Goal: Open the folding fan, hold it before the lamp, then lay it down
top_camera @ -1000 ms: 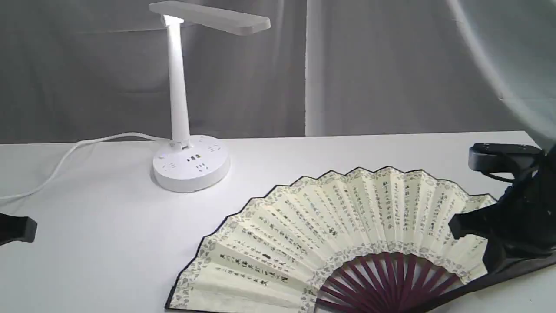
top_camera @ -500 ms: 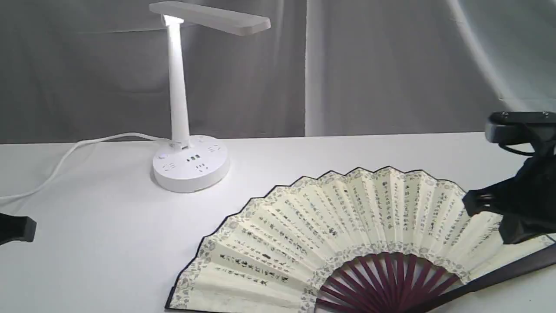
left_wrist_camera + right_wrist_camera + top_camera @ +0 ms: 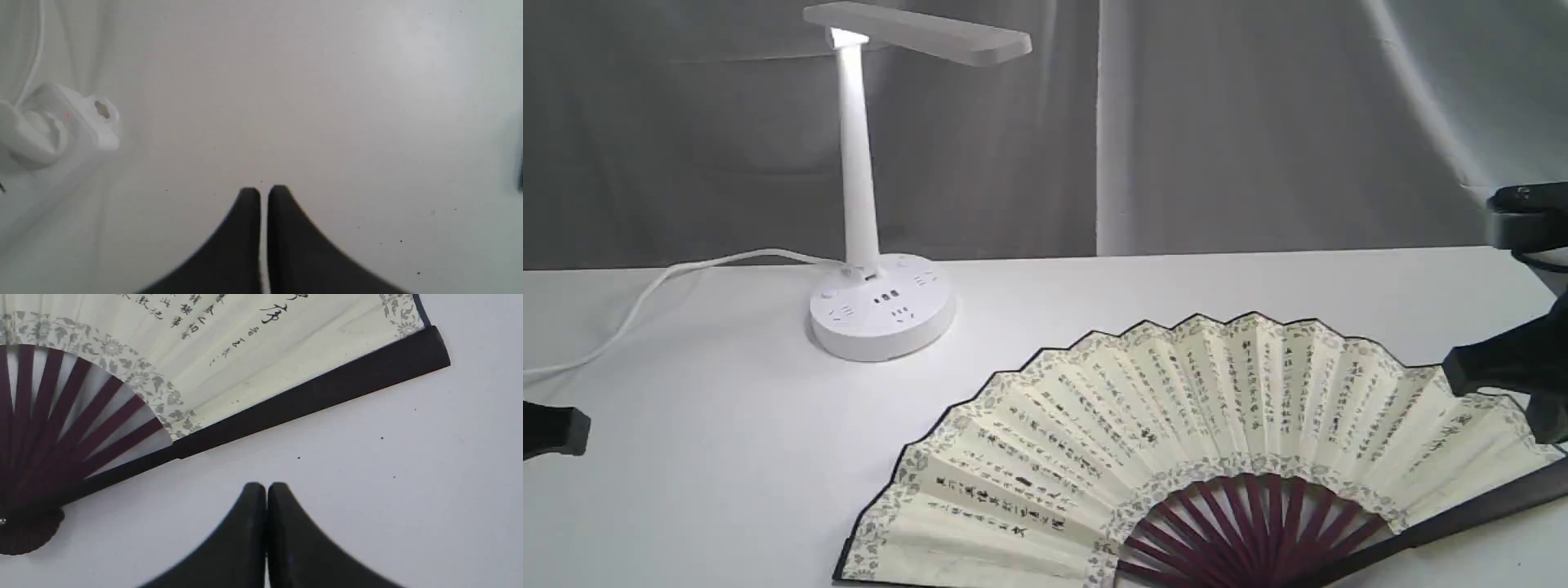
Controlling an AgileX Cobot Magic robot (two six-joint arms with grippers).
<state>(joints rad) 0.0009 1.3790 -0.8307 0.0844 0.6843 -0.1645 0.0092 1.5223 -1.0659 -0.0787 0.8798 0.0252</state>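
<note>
Table (image 3: 727,490): white, bare around the work.

Folding fan (image 3: 1176,425): fully spread, lying flat on the table at front right, well apart from the lamp. Its blackish outer guard (image 3: 310,392) rests on the surface and nothing grips it.

Lamp (image 3: 859,204): upright at back left, head lit.

My right gripper (image 3: 265,486): fingers pressed together and empty, hanging well above the table near the fan's right guard, not touching it.

My left gripper (image 3: 264,188): fingers all but closed, a hairline gap, holding nothing, well above bare table far to the left.

Judgement: the lay-down step looks finished. My right arm is already lifted clear; what remains is to withdraw my arms.
</note>
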